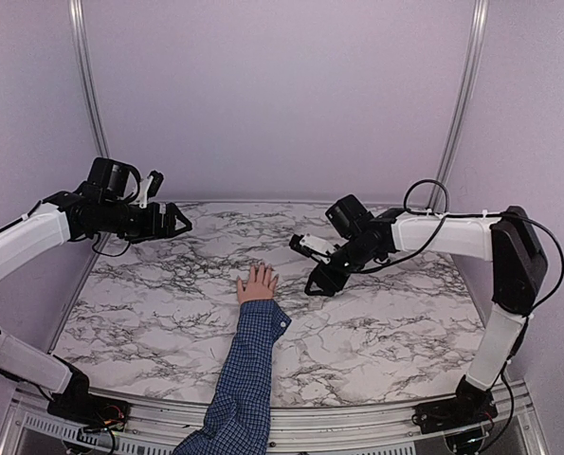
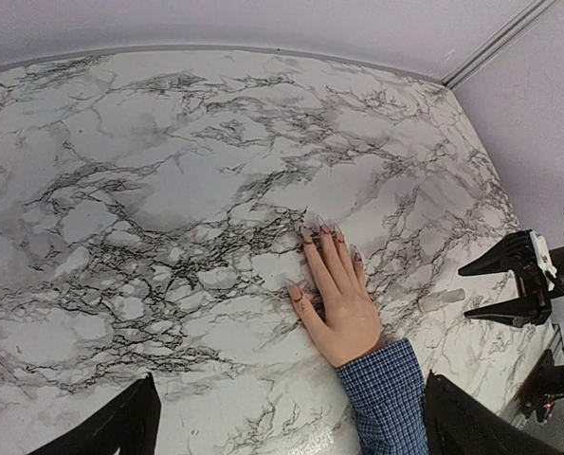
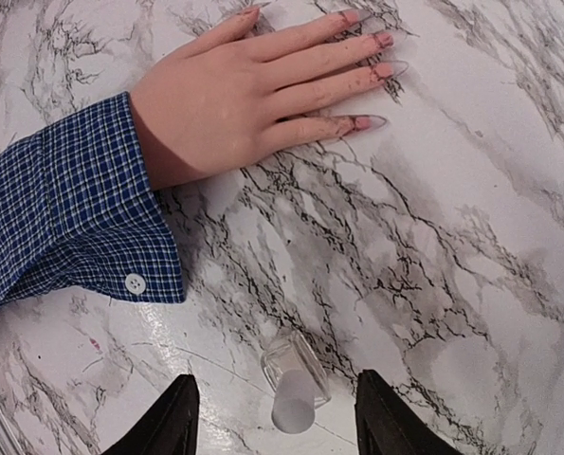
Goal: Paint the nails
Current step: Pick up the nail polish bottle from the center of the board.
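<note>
A light-skinned hand [image 1: 257, 284] lies flat on the marble table [image 1: 376, 322], fingers spread, in a blue checked sleeve [image 1: 248, 365]. Its nails [image 3: 384, 41] are long and pinkish, with dark smears on the fingers around them. In the left wrist view the nails [image 2: 306, 232] point away from me. A small clear bottle [image 3: 296, 374] with a white cap stands upright just right of the hand. My right gripper [image 3: 277, 377] hovers open over it, one finger on each side, not touching. My left gripper [image 2: 289, 379] is wide open, high above the table's left side, holding nothing.
Lilac walls with metal rails [image 1: 462, 95] close in the table at the back and sides. The right arm [image 1: 452, 232] reaches in from the right, and its cable loops above it. The sleeve crosses the table's near edge at the middle.
</note>
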You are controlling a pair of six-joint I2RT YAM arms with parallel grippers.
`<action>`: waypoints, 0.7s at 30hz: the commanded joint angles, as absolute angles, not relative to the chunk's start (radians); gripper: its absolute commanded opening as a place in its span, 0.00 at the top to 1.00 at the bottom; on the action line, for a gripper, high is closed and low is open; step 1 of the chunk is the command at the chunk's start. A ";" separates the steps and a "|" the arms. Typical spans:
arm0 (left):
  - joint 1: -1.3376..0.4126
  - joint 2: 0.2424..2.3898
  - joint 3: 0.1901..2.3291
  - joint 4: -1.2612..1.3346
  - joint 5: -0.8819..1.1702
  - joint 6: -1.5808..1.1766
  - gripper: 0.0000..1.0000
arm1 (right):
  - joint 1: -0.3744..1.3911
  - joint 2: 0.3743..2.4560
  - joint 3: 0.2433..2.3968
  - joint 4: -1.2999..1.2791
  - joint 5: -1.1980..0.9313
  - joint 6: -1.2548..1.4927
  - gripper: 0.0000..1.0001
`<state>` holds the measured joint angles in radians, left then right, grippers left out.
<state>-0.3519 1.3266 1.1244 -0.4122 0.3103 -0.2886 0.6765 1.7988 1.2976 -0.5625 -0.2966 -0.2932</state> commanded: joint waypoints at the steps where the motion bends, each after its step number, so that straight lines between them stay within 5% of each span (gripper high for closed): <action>1: -0.356 1.332 1.117 -0.381 0.318 -0.296 0.01 | 0.687 1.812 1.302 -0.573 -0.257 -0.288 0.46; 21: -0.372 1.301 1.054 -0.313 0.317 -0.281 0.02 | 0.686 1.860 1.321 -0.595 -0.232 -0.272 0.67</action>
<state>-0.3649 1.3251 1.0653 -0.3450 0.3099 -0.2878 0.6807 1.8427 1.2980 -0.5850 -0.2432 -0.2806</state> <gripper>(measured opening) 0.981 0.360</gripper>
